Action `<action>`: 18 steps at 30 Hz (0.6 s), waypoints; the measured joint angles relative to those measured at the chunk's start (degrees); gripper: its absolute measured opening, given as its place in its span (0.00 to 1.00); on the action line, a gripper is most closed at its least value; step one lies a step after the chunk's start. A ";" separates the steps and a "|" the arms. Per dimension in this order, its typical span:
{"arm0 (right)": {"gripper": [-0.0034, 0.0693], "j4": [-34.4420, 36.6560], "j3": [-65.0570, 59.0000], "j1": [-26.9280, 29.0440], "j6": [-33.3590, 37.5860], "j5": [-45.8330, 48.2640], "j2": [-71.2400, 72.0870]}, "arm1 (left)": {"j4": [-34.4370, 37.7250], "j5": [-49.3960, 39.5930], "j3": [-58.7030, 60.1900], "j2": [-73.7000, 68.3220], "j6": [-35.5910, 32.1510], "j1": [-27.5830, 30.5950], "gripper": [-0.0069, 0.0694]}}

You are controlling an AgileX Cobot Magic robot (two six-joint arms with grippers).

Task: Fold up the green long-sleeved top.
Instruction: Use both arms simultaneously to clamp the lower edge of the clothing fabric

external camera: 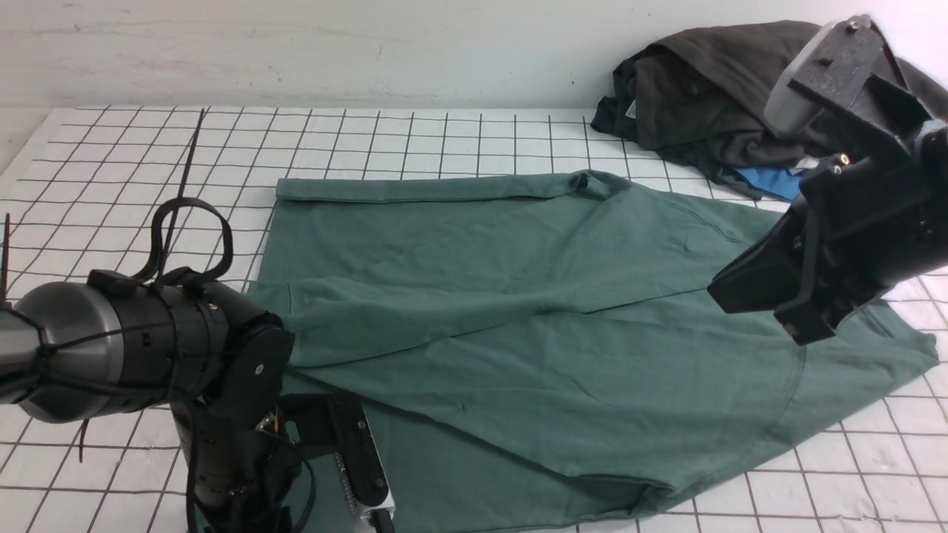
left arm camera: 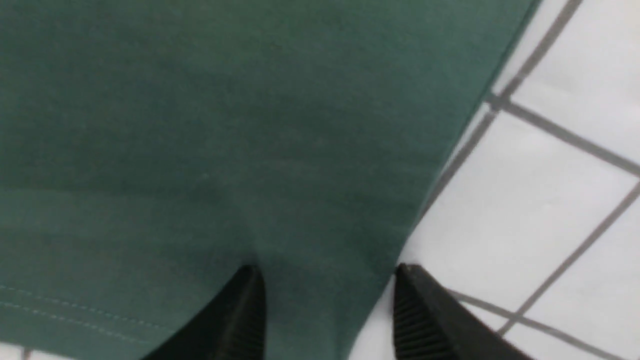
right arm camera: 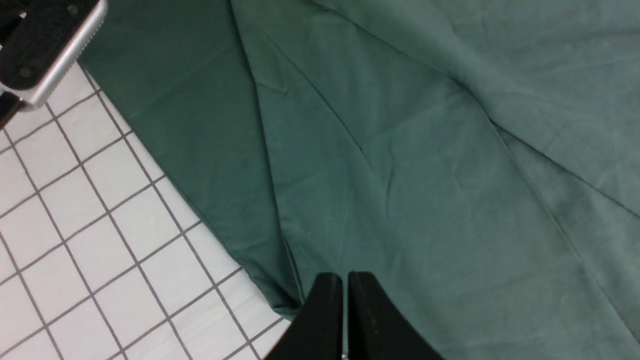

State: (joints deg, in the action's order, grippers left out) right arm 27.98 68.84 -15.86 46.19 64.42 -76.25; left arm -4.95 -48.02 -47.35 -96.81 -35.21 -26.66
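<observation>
A green long-sleeved top (external camera: 518,311) is spread across the middle of a white gridded table (external camera: 111,163). One layer is laid diagonally over the body, and the far edge is rolled into a soft ridge. The cloth is judged to be light, limp cotton. It can be expected to sag and crease when lifted, so it is best taken at a hem or corner, with all layers pinched together.

The left gripper (left arm camera: 325,282) is positioned low at the near left corner of the top. Its jaws are apart, with one finger over the cloth and the other over bare table, so the cloth's edge lies between them. The right gripper (right arm camera: 345,290) is positioned above the right side of the top, with its jaws pressed together on nothing.

A dark charcoal pile of clothes (external camera: 703,96) and a blue garment (external camera: 770,181) are heaped at the far right, just beside the top. They could be snagged if that side is dragged towards them.
</observation>
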 joint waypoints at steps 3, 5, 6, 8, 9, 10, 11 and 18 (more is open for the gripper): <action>0.06 0.60 -0.02 0.00 0.07 -0.07 0.10 | -1.29 0.91 0.54 0.25 0.55 -0.05 0.48; 0.06 0.60 -0.02 0.00 0.25 -0.20 0.15 | -2.67 1.62 0.72 0.53 2.06 -0.23 0.39; 0.06 0.60 -0.02 0.00 0.25 -0.25 0.23 | -4.00 2.08 0.72 0.64 3.51 -0.32 0.32; 0.06 0.53 -0.08 0.00 0.31 -0.25 0.55 | -5.52 2.39 0.52 0.84 5.73 -0.44 0.21; 0.06 0.46 -0.07 0.00 0.37 -0.31 0.56 | -5.77 2.39 0.38 1.01 6.32 -0.44 0.19; 0.06 0.15 -0.07 0.00 0.43 -0.38 1.10 | -6.19 1.62 -0.15 2.13 8.25 -0.45 0.13; 0.06 -0.11 -0.09 0.00 0.49 -0.38 1.79 | -6.44 0.92 -0.75 3.57 9.82 -0.45 0.10; 0.07 -4.08 -1.42 -2.97 2.28 -0.26 3.45 | -6.64 -3.34 -1.41 12.29 12.36 -0.50 0.09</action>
State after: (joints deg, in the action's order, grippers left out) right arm 23.90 67.42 -18.83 48.47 64.17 -72.80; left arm -11.59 -51.36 -48.76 -84.53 -22.85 -27.16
